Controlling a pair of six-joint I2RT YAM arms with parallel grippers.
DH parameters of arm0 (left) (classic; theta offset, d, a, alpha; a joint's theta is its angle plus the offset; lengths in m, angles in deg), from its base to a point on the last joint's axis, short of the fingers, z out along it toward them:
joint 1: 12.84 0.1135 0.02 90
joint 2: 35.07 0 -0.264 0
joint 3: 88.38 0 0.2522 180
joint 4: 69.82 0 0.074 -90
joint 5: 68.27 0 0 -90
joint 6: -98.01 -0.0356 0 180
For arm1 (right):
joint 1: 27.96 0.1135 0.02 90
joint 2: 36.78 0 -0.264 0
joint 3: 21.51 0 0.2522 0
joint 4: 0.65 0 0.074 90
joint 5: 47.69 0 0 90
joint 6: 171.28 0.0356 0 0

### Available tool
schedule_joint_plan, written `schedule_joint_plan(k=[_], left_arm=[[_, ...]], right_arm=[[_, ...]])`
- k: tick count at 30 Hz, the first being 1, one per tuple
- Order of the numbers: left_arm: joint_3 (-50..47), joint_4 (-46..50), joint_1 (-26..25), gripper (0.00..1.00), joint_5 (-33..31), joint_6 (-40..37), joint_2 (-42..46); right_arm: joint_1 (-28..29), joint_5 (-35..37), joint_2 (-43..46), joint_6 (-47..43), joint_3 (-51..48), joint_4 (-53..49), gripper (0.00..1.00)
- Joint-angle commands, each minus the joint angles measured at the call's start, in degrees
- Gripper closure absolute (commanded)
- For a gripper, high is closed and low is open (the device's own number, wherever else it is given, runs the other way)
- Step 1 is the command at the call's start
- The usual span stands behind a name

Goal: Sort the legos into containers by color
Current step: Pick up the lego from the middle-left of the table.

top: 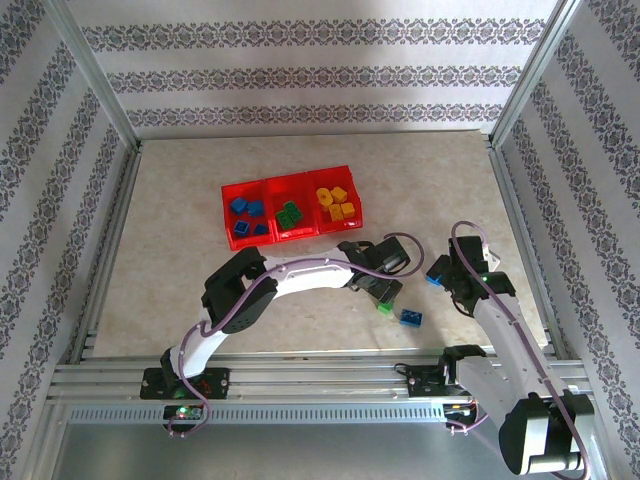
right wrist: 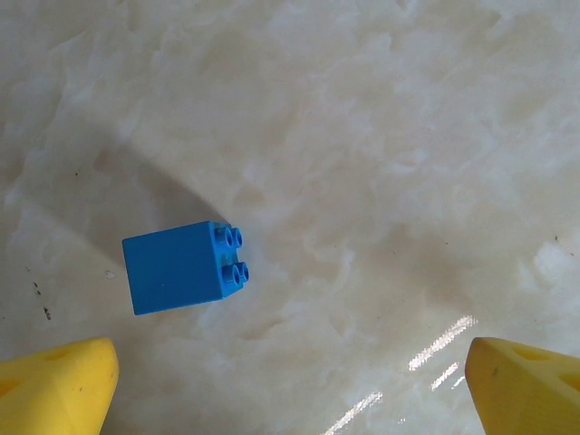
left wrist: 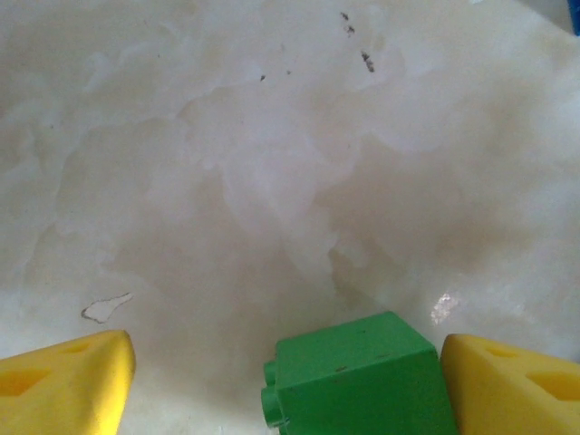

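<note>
Left gripper (left wrist: pixel 285 358) is closing, flanking one green lego (left wrist: pixel 358 376); right gripper (right wrist: pixel 290 362) is standing spread over one of two blue legos (right wrist: pixel 186 265).

Table (top: pixel 180 250): pale top with a cloudy, marbled pattern. Walls (top: pixel 300 70): three, papered white with grey ornamental bands that run level at the back and upright at the sides. Frame (top: pixel 97 80): metal posts leaning outward from the two back corners. Rails (top: pixel 300 375): slotted metal bars across the near edge. Left wrist view: dark specks (left wrist: pixel 366 62) and a small chipped mark (left wrist: pixel 106 308) on the tabletop. Right wrist view: bright glare streaks (right wrist: pixel 441 343).
</note>
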Motion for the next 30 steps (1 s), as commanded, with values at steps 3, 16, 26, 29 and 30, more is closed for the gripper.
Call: schedule_joint_plan(k=[3, 16, 26, 29, 30], left_arm=[[-0.9, 3.4, -0.7, 0.19, -1.3, 1.2, 0.5], [-2.8, 2.8, -0.4, 0.43, -1.3, 2.1, 0.6], [-2.9, 2.1, 0.7, 0.45, -1.1, 2.2, 0.3], [-2.7, 1.5, 1.0, 0.49, -0.9, 2.0, -0.1], [-2.6, 1.4, 1.1, 0.52, -0.8, 2.0, -0.2]], right_arm=[[-0.7, -0.5, 1.2, 0.4, -1.0, 0.2, 0.02], [-0.7, -1.1, 1.0, 0.5, -1.0, 0.5, 0.02], [-0.7, -1.2, 0.9, 0.5, -1.1, 0.7, 0.02], [-0.7, -1.2, 0.8, 0.4, -1.2, 0.8, 0.02], [-0.7, -1.2, 0.9, 0.5, -1.3, 0.8, 0.02]])
